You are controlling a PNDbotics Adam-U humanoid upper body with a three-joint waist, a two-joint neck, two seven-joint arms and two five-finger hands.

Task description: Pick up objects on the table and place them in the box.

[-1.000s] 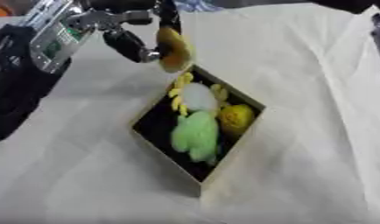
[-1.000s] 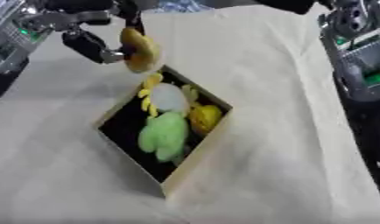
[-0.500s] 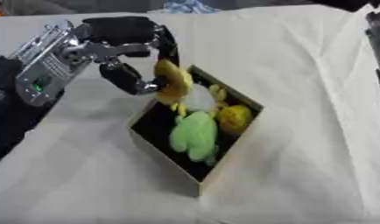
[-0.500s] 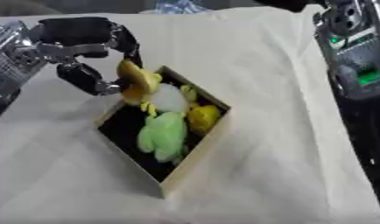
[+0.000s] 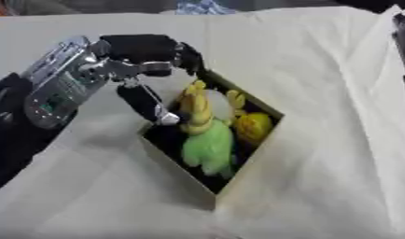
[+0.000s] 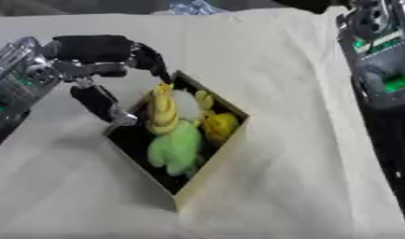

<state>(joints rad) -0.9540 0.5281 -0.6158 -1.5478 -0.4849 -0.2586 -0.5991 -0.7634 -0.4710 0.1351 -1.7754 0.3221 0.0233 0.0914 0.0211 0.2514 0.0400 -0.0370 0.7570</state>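
**Box loaded; left robot hand at its far-left edge**

The box (image 5: pixel 238 175) sits skewed on the cloth-covered counter (image 5: pixel 320 60), directly to the right of the left robot hand (image 5: pixel 144 70); inside lie a green plush toy (image 5: pixel 207 148), a yellow striped toy (image 5: pixel 195 109) upright just beside the hand's lower finger, a white item (image 5: pixel 215 101) behind it, and a round yellow toy (image 5: pixel 253 126) on the far side from the hand; the left robot hand's fingers are spread and extended over the box's left rim, one dark finger (image 5: pixel 147 103) angled down, gripping nothing visible; right robot hand: arm housing (image 6: pixel 377 56) only, fingers not visible.
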